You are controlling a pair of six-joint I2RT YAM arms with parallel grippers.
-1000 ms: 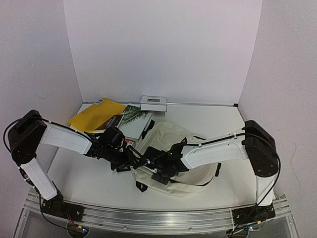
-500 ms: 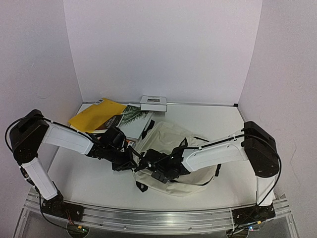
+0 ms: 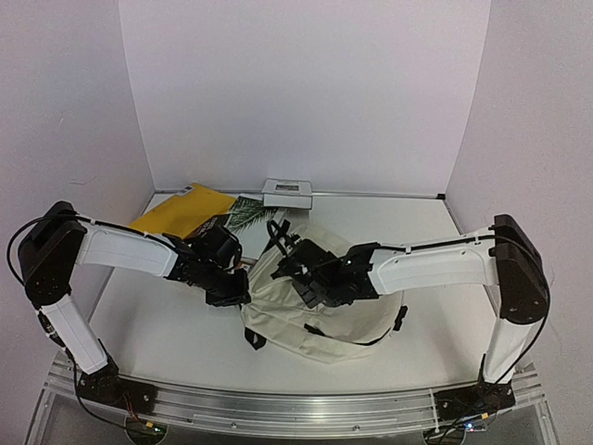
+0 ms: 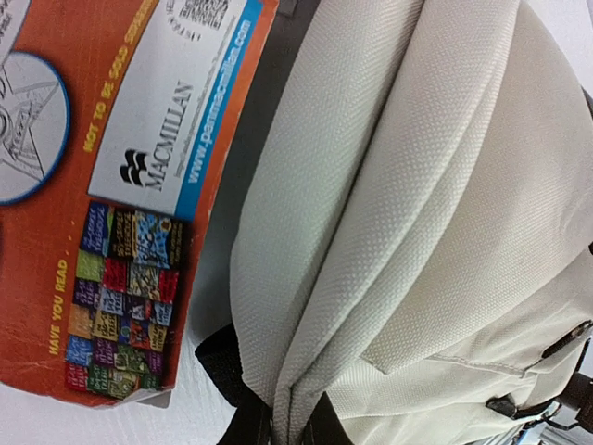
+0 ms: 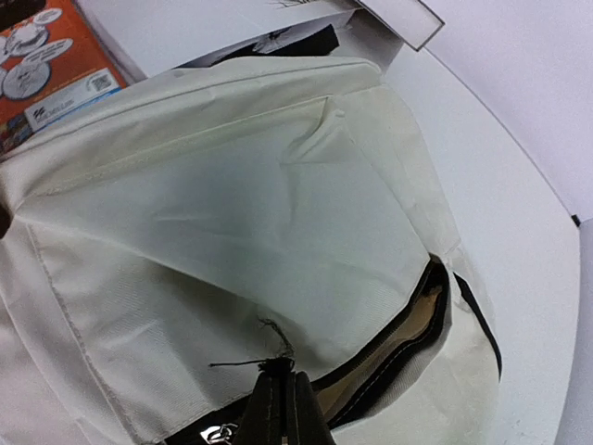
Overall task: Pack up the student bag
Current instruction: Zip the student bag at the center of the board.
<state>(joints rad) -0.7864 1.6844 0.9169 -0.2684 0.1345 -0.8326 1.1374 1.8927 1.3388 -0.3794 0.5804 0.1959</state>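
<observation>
While the student bag (image 3: pixel 320 320) lies on the surface (image 3: pixel 167 334) between the two sets of jaws, the step in hand looks like opening its mouth for loading.

Left jaws: nearly closed, pinching a fold of the bag's cream fabric at its edge. The orange book (image 4: pixel 120 185) lies just beside them, outside the bag.

Right jaws: shut tight at the zip (image 5: pixel 389 366), which gapes partly just ahead of them, with tan lining showing. Whether they nip the fabric lip or a pull cord cannot be told.

Judged next: open the left jaws and move them to a new hold nearer the right jaws, without losing the thin grip there.
</observation>
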